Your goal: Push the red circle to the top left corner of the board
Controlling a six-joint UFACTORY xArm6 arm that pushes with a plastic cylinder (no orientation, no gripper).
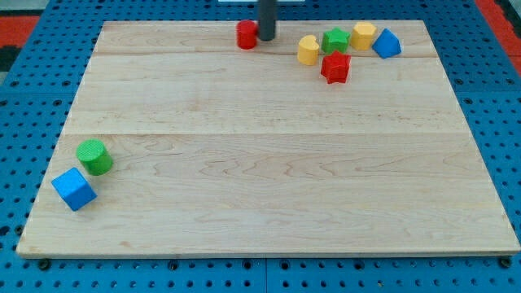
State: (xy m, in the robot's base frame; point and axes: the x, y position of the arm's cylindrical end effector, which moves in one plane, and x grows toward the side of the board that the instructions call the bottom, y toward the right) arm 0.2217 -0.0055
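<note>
The red circle (247, 35) is a short red cylinder near the view's top edge of the wooden board (269, 187), a little left of centre. My tip (266, 38) comes down from the view's top and sits right against the red circle's right side, touching or nearly touching it. The board's top left corner (104, 24) lies well to the view's left of the red circle.
A cluster sits at the view's top right: a yellow heart (308, 50), a green star (334, 40), a red star (334, 67), a yellow hexagon (363, 36) and a blue triangle-like block (387, 43). A green cylinder (95, 157) and a blue cube (74, 189) sit at the bottom left.
</note>
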